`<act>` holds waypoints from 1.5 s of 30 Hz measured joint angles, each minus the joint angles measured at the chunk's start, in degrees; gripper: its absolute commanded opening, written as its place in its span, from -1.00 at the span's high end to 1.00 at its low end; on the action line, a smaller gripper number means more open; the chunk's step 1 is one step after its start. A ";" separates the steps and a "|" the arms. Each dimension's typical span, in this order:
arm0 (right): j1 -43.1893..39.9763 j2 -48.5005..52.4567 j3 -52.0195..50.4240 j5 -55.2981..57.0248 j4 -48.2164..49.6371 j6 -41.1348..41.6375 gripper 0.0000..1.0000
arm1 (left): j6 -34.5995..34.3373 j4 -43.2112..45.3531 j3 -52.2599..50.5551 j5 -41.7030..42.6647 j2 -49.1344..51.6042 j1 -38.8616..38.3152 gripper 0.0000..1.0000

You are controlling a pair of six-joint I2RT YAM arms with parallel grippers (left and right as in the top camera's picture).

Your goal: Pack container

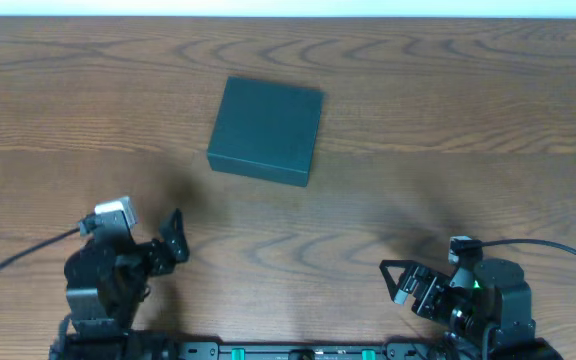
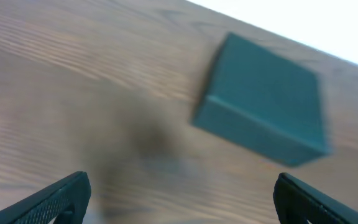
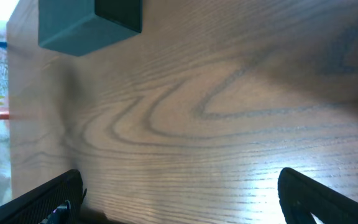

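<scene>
The container (image 1: 266, 131) is a flat, square, dark teal-green box with its plain lid on. It sits on the wooden table, a little left of centre and toward the far side. It also shows in the left wrist view (image 2: 263, 115), blurred, and at the top left of the right wrist view (image 3: 86, 23). My left gripper (image 1: 171, 240) is open and empty at the front left, well short of the box; its jaws show in the left wrist view (image 2: 182, 198). My right gripper (image 1: 406, 285) is open and empty at the front right; its jaws show in the right wrist view (image 3: 179, 196).
The wooden table (image 1: 468, 120) fills the overhead view. Its far edge runs along the top of the frame. In the right wrist view the table's edge (image 3: 9, 112) runs down the left side, with the floor beyond. Black cables trail from the cameras on both wrists.
</scene>
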 measured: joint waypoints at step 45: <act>0.00 -0.96 -0.11 -0.13 -0.11 0.17 -0.99 | 12.68 3.72 -18.56 -1.99 -18.21 3.69 -0.91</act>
